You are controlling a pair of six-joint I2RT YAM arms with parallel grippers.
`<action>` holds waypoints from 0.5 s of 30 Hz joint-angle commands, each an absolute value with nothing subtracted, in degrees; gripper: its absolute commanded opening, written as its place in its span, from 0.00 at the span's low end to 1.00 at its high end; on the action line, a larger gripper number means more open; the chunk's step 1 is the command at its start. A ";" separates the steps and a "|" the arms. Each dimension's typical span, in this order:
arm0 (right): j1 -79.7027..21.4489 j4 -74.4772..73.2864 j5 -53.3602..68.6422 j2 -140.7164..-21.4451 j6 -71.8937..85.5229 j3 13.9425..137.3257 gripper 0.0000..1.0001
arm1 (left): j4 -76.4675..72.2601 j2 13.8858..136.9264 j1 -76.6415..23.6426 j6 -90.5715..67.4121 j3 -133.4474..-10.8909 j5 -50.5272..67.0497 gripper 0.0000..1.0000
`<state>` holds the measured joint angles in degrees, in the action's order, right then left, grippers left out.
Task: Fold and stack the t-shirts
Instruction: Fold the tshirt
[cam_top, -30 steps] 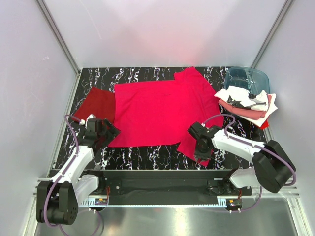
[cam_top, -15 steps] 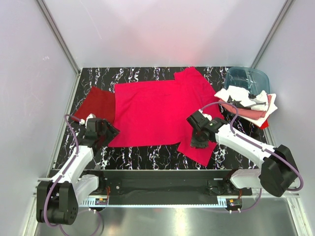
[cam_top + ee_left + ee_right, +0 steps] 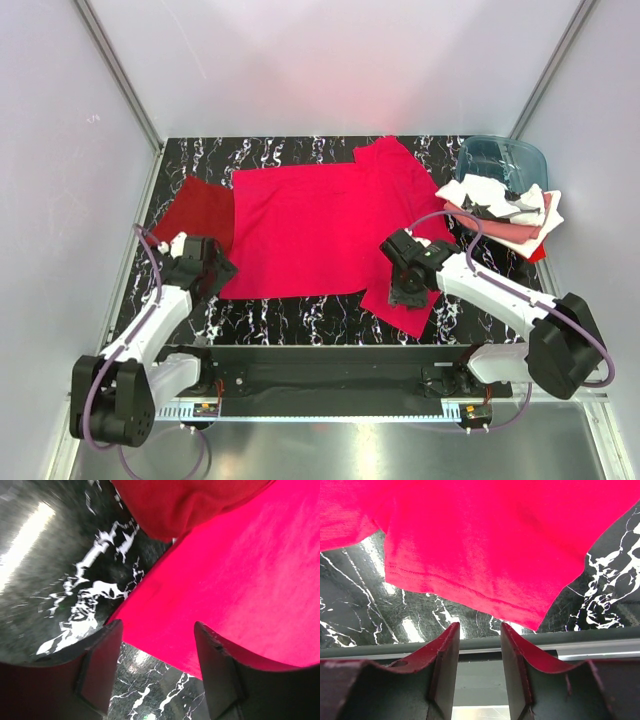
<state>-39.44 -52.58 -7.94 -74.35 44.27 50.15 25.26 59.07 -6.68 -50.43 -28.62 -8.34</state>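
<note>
Marble table (image 3: 300,320): teal tub (image 3: 500,158) back right, folded shirts (image 3: 500,212) overlapping rim.

Shirts spread flat: one bright crimson shirt (image 3: 320,225). One darker red shirt (image 3: 205,212), left. Far right: one shirt pile (image 3: 505,215), one blue tub (image 3: 500,160).

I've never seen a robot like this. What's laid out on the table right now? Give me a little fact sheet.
Spread flat: bright crimson t-shirt, middle of the table
Against its left edge: darker red t-shirt
Far right: pile of shirts, white one on top, next to a blue tub
Left hand: open, at the crimson shirt's near left corner
Right hand: open, at its near right sleeve, holding nothing
</note>
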 commanded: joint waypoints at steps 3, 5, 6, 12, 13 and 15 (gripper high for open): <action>-39.90 -51.59 -8.09 -75.41 43.42 48.96 0.46 | 31.90 57.56 -9.84 -53.26 -33.39 -20.74 0.70; -39.90 -51.68 -8.00 -75.32 43.33 48.87 0.46 | 33.30 59.75 -10.72 -53.88 -34.01 -21.18 0.71; -39.90 -51.77 -8.00 -74.97 43.42 48.95 0.46 | 33.75 62.46 -11.16 -53.27 -34.54 -20.66 0.71; -39.90 -53.17 -7.91 -75.50 44.03 49.39 0.47 | 35.25 73.46 -13.36 -52.12 -37.70 -16.98 0.68; -39.82 -53.17 -7.82 -75.50 44.12 49.39 0.47 | 34.81 74.17 -13.36 -51.77 -37.44 -16.01 0.67; -39.90 -52.82 -7.91 -75.32 44.12 49.05 0.47 | 32.87 75.05 -13.36 -51.59 -37.00 -14.42 0.59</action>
<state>-39.44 -52.40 -7.86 -75.20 43.90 48.84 34.22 74.19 -13.21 -52.14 -35.68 -16.71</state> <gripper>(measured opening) 0.462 0.631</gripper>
